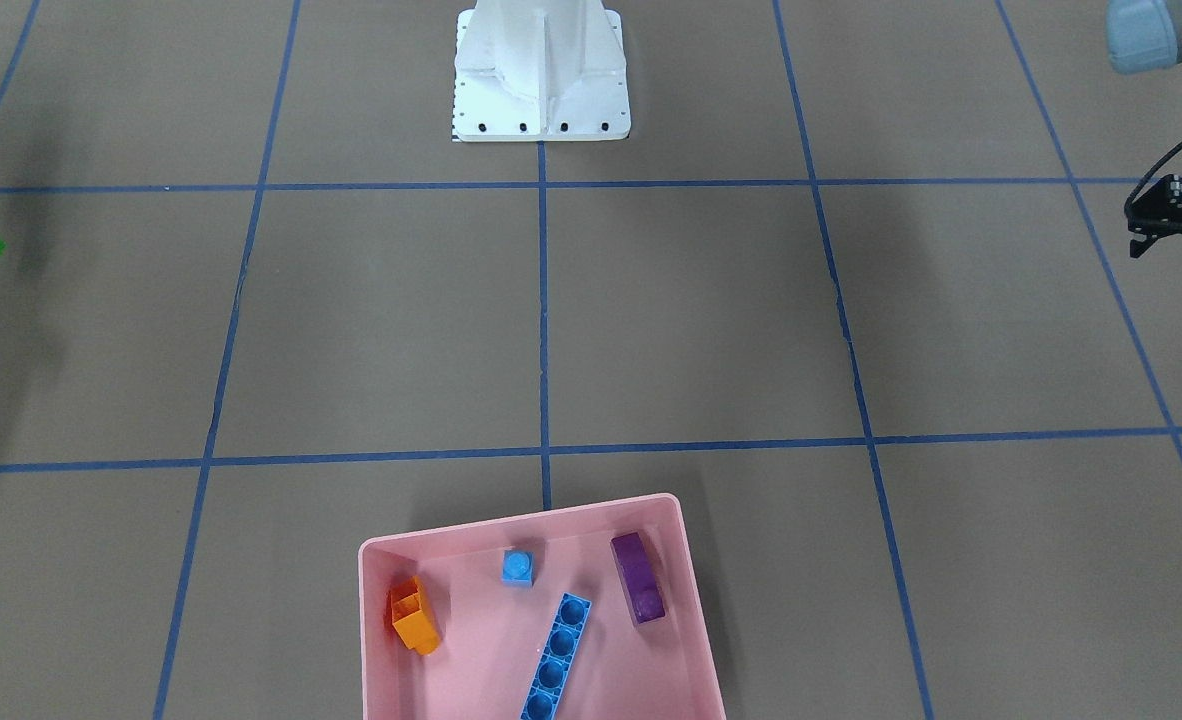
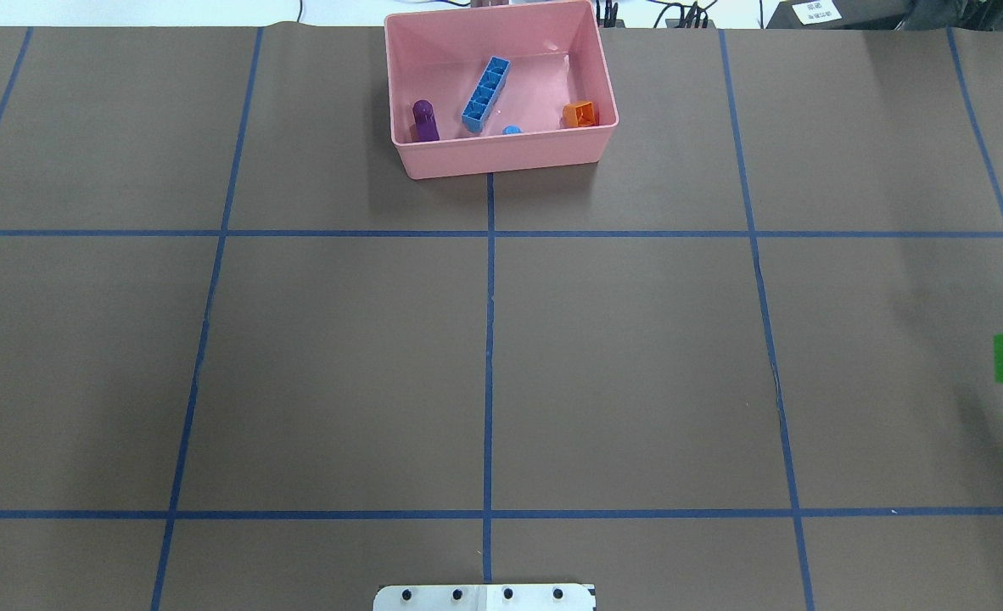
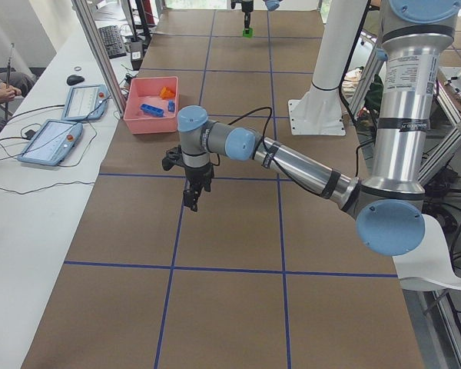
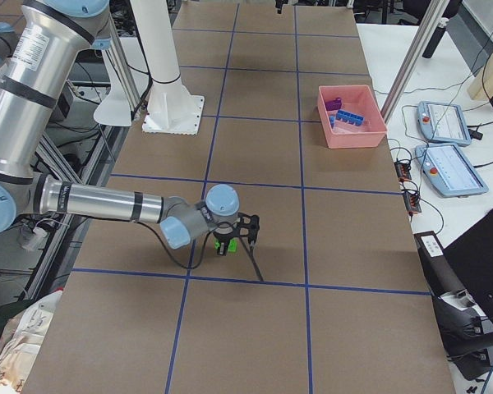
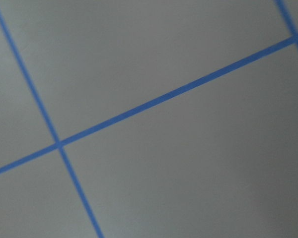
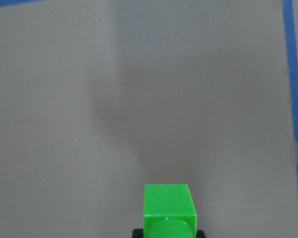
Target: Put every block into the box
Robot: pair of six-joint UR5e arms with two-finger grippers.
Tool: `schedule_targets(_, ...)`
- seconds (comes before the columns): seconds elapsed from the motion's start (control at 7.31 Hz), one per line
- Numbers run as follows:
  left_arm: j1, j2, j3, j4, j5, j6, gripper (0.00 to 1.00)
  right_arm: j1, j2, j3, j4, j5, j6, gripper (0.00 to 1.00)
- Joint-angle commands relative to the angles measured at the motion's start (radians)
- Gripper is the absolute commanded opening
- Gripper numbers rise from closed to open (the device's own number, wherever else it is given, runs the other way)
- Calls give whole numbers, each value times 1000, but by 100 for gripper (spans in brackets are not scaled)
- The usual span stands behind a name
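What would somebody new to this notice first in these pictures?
The shallow pink plastic tray at the table's far edge, already holding four small toy bricks. Then the lone green plastic brick, far off on the robot's right, clamped in the right gripper.

A bright green brick (image 6: 169, 206) sits at the black right gripper (image 6: 168, 231); far from it the box (image 2: 501, 157) is pink; inside are an orange brick (image 1: 416, 615), a purple brick (image 1: 638, 590), a small light blue brick (image 1: 518, 567) and a long blue brick (image 1: 557, 657); the table (image 1: 701, 320) is brown with blue lines in big squares; the left gripper (image 1: 1136, 230) is black too.
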Motion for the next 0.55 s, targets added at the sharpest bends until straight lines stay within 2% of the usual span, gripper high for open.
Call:
schedule_targets(0.0,-106,82,1,-1,-96,92,100,42,227,19,-231,5,0,0)
schedule_targets(0.27,-239,177,10,-1,-149,211,100,42,526,19,-593,-3,0,0)
schedule_targets(0.41,-285,206,12,-1,-202,243,100,27,652,12,-724,-9,1,0)
